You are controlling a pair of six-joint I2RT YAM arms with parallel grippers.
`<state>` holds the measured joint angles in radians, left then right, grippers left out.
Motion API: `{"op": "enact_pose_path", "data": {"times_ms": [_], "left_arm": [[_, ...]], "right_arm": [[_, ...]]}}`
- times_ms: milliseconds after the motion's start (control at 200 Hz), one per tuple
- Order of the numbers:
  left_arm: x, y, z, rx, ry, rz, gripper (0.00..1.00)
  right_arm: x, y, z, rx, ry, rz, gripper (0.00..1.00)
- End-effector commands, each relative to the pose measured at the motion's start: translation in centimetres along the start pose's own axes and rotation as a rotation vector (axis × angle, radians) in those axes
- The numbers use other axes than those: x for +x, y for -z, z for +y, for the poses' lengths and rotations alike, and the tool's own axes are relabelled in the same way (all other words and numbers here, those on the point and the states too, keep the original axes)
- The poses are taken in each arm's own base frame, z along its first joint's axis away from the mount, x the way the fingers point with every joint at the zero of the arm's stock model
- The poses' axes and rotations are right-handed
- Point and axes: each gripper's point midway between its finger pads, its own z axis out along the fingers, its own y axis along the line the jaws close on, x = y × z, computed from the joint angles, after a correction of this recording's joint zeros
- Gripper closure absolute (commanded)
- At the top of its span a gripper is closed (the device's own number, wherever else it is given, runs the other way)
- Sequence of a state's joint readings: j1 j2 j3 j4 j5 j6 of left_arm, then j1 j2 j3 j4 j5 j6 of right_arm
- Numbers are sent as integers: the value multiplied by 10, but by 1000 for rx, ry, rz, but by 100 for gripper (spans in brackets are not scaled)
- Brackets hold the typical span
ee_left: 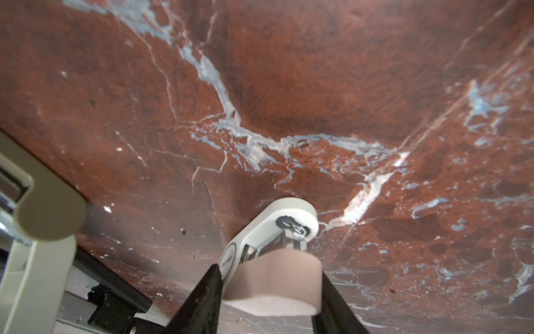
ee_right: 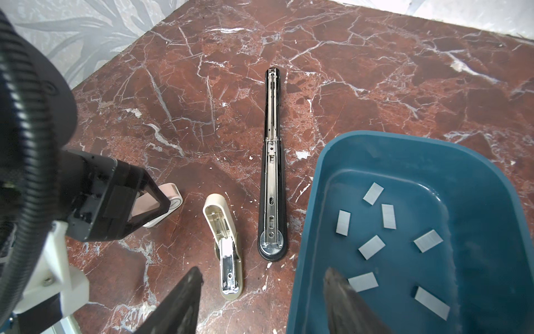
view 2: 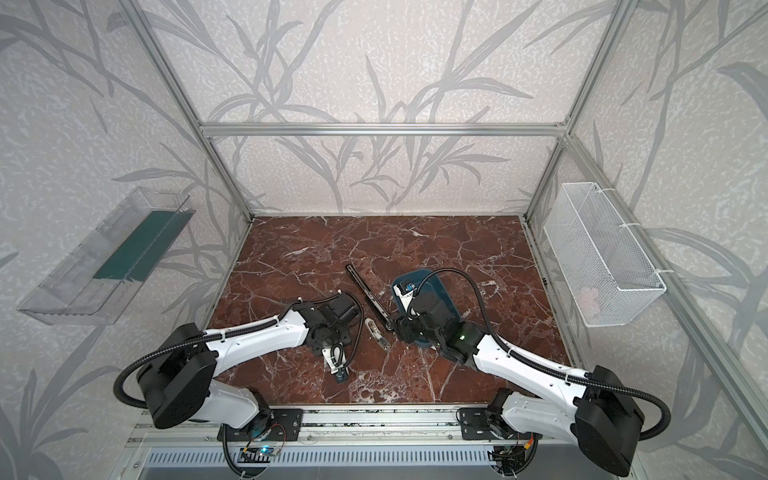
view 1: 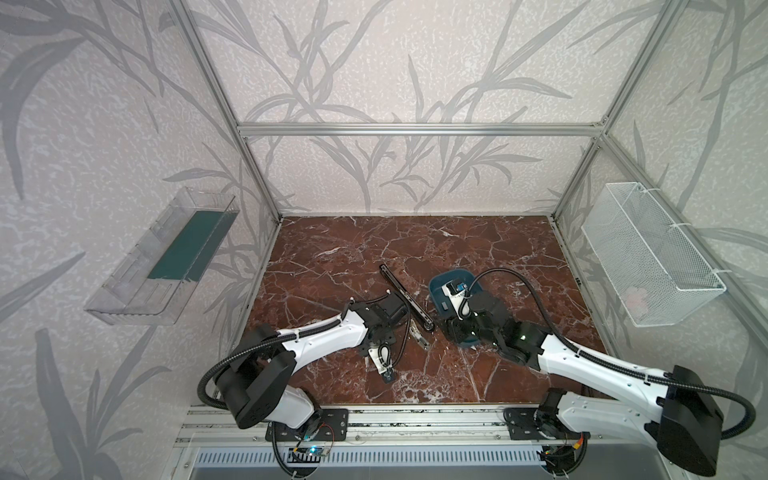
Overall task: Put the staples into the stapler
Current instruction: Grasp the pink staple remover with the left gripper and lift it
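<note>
Nearest: L gripper (ee_left: pixel 268 276) sits low on the table (ee_right: pixel 375 72), jaws narrowed onto the pink part of a pink-white mini stapler (ee_left: pixel 289 219); both pads look to touch it. Just beside it: beige stapler (ee_right: pixel 225 245), flipped open, metal rail up. R gripper (ee_right: pixel 261 273) hovers wide open w/ nothing in it. One finger hangs over the floor of the blue tray (ee_right: pixel 404 150), the other outside the tray wall, twd the beige stapler. In the tray the staples (ee_right: pixel 372 246) lie loose & flat, none lifted. Farther out: black stapler (ee_right: pixel 273 173), opened flat, rail bare as far as I can tell

Step, my read: fetching a strip, loading not begun. Next move wants R shifted so both fingers clear the wall, then a low pinch across one thin strip w/o scattering its neighbours. After that, line it up w/ an open rail

Count: staplers 3; strips 7; tray 1; on the side walls, clear bin (view 1: pixel 137 270) 1 & wire basket (view 1: pixel 652 257) 1
</note>
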<state>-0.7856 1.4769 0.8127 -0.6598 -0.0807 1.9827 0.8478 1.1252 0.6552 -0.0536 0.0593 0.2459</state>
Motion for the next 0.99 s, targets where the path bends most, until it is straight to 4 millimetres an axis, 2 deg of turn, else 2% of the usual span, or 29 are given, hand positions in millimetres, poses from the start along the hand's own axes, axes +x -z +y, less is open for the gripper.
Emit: {"op": "enact_pose_path", "data": {"times_ms": [0, 150, 425, 550, 650, 795, 920, 990], "left_arm": [[-4, -2, -3, 19, -89, -15, 57], [-2, -1, -1, 28, -76, -4, 67], [-7, 2, -3, 46, -55, -24, 78], [-9, 7, 2, 28, -20, -46, 90], [-11, 16, 17, -27, 61, -79, 100], [-5, 44, 53, -142, 250, -124, 100], [10, 67, 76, -198, 394, -124, 100], [28, 79, 99, -315, 493, -79, 100]], "right_arm": [[0, -2, 1, -18, -22, -7, 33], [1, -4, 2, -27, -28, 1, 33], [0, -3, 2, -30, -31, -3, 33], [0, -3, 1, -27, -32, -2, 34], [-2, -3, -4, -3, -44, -24, 40], [-8, 3, -4, -28, -57, -116, 46], [-17, 14, -5, -29, -61, -180, 44], [-21, 20, -6, -29, -67, -194, 44]]}}
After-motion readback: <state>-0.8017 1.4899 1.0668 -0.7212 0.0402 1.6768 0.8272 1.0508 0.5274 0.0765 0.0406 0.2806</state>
